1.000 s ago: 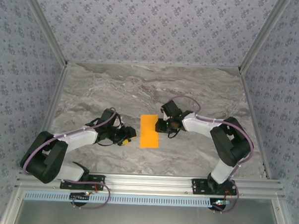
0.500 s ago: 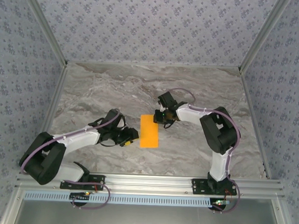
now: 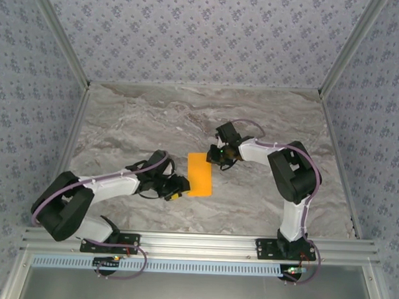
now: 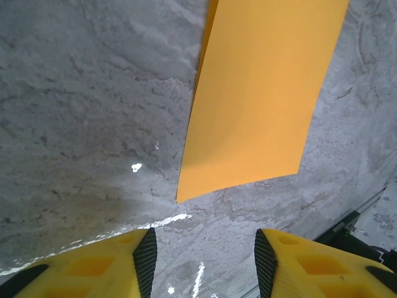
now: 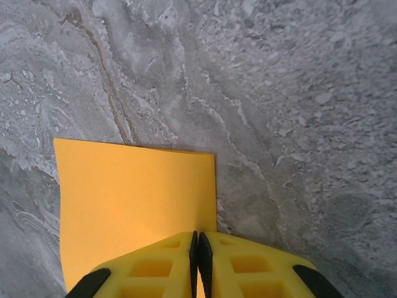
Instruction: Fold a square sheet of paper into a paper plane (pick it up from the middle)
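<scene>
From the top camera I see the orange sheet of paper [image 3: 199, 174] lying flat about the middle of the desk [image 3: 121, 119], a little nearer the near edge than the far one. It shows as a narrow rectangle, its long sides running from near edge to far edge. The left gripper [image 3: 179, 187] sits low just beside the sheet's near left corner, and the right gripper [image 3: 217, 157] is at its far right corner. On the left wrist camera, the left gripper [image 4: 205, 261] has its two yellow fingers [image 4: 93, 267] spread apart with bare marble desk [image 4: 80, 93] between them. The sheet [image 4: 260, 93] lies just ahead of them, untouched, one long edge looking slightly raised off the surface. On the right wrist camera, the right gripper [image 5: 196, 261] has its fingers [image 5: 155, 267] pressed together with only a thin seam between them. They sit over one corner of the sheet [image 5: 136, 192], which lies flat on the desk [image 5: 279, 93]. I can't tell whether any paper is pinched in that seam.
</scene>
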You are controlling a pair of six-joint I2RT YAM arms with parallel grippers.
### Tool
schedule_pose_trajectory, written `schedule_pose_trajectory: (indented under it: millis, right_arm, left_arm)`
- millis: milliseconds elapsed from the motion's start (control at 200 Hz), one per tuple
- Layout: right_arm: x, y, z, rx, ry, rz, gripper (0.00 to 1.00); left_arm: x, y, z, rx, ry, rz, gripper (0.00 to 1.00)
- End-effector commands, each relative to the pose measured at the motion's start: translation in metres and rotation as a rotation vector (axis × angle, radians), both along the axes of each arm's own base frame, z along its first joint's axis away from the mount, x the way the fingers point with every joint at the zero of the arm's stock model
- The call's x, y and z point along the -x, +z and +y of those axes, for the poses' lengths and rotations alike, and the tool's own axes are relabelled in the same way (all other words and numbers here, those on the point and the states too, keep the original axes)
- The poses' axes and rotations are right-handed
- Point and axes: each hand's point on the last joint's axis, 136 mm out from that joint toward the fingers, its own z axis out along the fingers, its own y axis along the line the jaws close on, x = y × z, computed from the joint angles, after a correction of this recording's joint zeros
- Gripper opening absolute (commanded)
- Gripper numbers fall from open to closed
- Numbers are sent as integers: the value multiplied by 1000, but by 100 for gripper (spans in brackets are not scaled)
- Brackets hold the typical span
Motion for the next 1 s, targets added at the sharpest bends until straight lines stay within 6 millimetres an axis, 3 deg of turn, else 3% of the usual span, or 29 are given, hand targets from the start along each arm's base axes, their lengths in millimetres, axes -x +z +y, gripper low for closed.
schedule_pose_trajectory:
  millis: [0,305,605,999]
  right_arm:
    - [24,-51,-43,151,-92,144,15]
    - [32,-64,-62,108,-186,208,15]
    - [34,-67,-65,78,-216,230,15]
    - [37,-70,-67,84,-210,235,15]
  left_arm:
    - [-8,4,-8,-2,29,6,49]
    - [-13,-3,-10,-46,36,15,47]
    - [-12,-6,-15,-93,15,21,47]
    - [-12,-16,-4,-235,15,26,51]
